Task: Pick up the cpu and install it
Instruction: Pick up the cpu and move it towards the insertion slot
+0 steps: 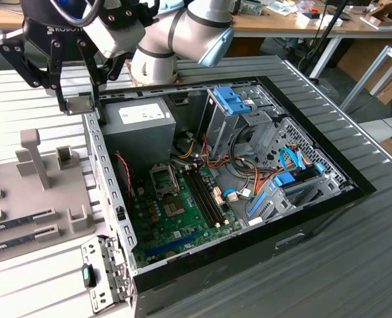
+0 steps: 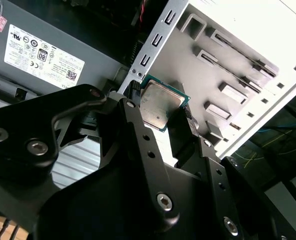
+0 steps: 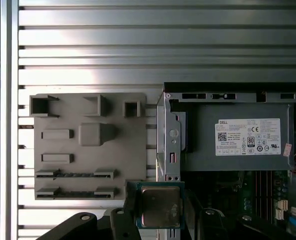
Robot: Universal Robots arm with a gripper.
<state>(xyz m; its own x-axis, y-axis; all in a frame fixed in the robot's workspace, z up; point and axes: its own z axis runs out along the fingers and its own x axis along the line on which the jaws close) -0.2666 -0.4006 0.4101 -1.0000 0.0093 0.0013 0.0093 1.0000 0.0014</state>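
The cpu (image 1: pixel 81 104) (image 2: pixel 158 105) (image 3: pixel 160 206) is a small square chip with a green edge and a silver-grey metal top. My gripper (image 1: pixel 81 102) (image 2: pixel 158 109) (image 3: pixel 160 211) is shut on it, one black finger on each side. In the exterior view it hangs in the air over the open computer case's wall (image 1: pixel 97 156), at the exterior view's left, beside the grey power supply (image 1: pixel 139 122). The black square socket frame (image 1: pixel 164 179) stands open on the green motherboard (image 1: pixel 182 215), lower and further toward the exterior view's right.
A grey parts fixture (image 1: pixel 40 189) (image 3: pixel 87 145) lies outside the case at the exterior view's left, with upright holders and memory sticks (image 1: pixel 16 225) in its slots. Inside the case are drive cages (image 1: pixel 239 112), cable bundles (image 1: pixel 242 169) and memory slots (image 1: pixel 202 192).
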